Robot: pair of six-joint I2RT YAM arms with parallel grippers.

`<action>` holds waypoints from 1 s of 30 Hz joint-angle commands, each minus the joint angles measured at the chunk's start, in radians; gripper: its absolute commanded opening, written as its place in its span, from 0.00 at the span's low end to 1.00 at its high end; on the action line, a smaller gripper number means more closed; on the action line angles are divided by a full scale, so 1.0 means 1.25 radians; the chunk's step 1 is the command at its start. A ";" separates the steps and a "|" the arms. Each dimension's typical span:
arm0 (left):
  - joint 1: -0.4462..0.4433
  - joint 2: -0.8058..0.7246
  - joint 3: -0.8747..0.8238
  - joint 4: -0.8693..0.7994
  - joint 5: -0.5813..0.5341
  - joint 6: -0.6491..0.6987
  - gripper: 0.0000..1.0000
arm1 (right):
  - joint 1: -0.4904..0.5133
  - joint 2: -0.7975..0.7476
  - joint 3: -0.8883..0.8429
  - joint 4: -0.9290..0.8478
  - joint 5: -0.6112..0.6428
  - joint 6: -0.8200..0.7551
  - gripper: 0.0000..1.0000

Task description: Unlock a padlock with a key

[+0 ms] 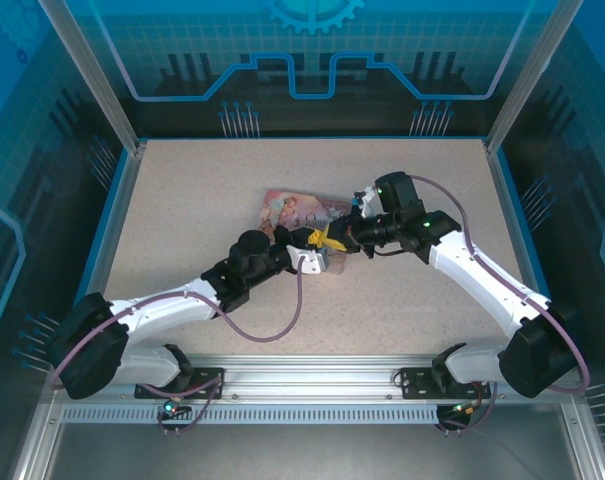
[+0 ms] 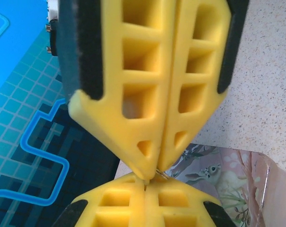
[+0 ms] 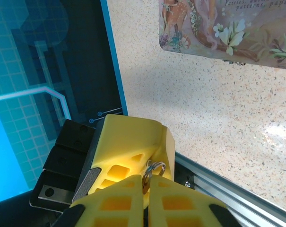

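Both yellow-fingered grippers meet tip to tip above the table, right over the pink tin [image 1: 294,208]. My right gripper [image 3: 146,185] is closing on a small silvery key ring [image 3: 155,169]. The ring's far end runs into the seam between the fingers of my left gripper [image 3: 167,150], which are pressed together. In the left wrist view, a thin bit of that ring [image 2: 165,174] shows where my left gripper [image 2: 145,187] touches the right gripper [image 2: 157,169]. From above, the left gripper [image 1: 325,242] and right gripper [image 1: 339,240] overlap. The key's blade and the padlock are hidden.
The pink pictured tin [image 3: 228,28] lies flat on the speckled table [image 1: 182,220], beneath the grippers. Blue walls and metal posts [image 1: 112,100] enclose the table. An aluminium rail [image 1: 312,375] runs along the near edge.
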 commanded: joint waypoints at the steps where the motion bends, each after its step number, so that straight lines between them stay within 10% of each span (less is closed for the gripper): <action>1: -0.007 -0.002 0.017 0.034 0.019 0.008 0.00 | 0.007 0.015 0.015 0.000 0.003 -0.001 0.01; 5: -0.007 -0.005 0.011 0.043 0.018 -0.004 0.00 | 0.007 0.005 0.015 -0.013 0.028 -0.027 0.00; 18: 0.006 -0.151 -0.024 -0.112 0.042 -0.265 0.64 | -0.049 -0.118 -0.202 0.295 0.064 -0.157 0.00; 30: 0.182 -0.265 0.089 -0.299 0.161 -1.181 0.71 | -0.044 -0.172 -0.361 0.744 0.075 -0.269 0.00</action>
